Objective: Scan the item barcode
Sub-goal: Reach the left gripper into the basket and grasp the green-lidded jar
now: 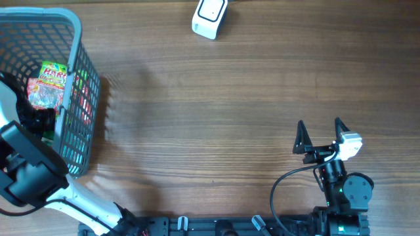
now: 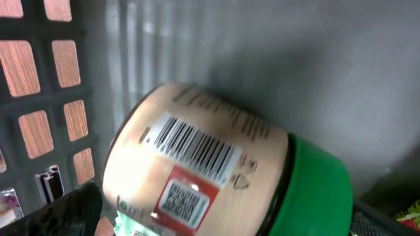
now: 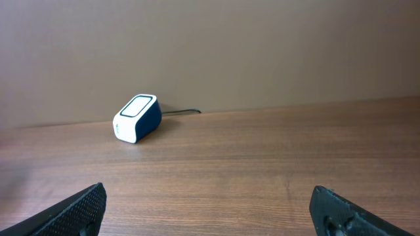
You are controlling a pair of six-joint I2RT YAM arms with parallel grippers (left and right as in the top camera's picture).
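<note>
Setting: a brown wood-grain table (image 1: 216, 98) seen from above, with one robot arm at the lower left and one at the lower right.
Basket: a grey plastic lattice basket (image 1: 73, 29) stands at the table's left edge.
Item to scan: a beige cylindrical jar (image 2: 197, 164) with a green screw lid (image 2: 315, 190) lies on its side on the basket floor, lid toward the right of the left wrist view. From above I cannot make it out.
Barcode: a black-and-white striped barcode (image 2: 190, 141) on the jar's wall faces the left wrist camera, with a red square label carrying a QR code (image 2: 184, 200) just below it.
Other contents: a colourful sweets bag with a green and red top (image 1: 49, 82) lies in the basket by its right wall.
Left gripper (image 1: 41, 120): reaches down inside the basket. Both black fingertips show, at the lower left and lower right corners of its wrist view, just beside the jar. The jaws are spread wide and have hold of nothing.
Right gripper (image 1: 319, 124): hangs over bare table at the lower right, well apart from the basket, its two black fingers (image 3: 79, 210) spread fully and empty.
Scanner: a white and dark blue rounded barcode scanner (image 1: 210, 16) sits at the far edge of the table, near the middle, with a thin cable (image 3: 180, 112) running off behind it. It is well apart from both grippers.
</note>
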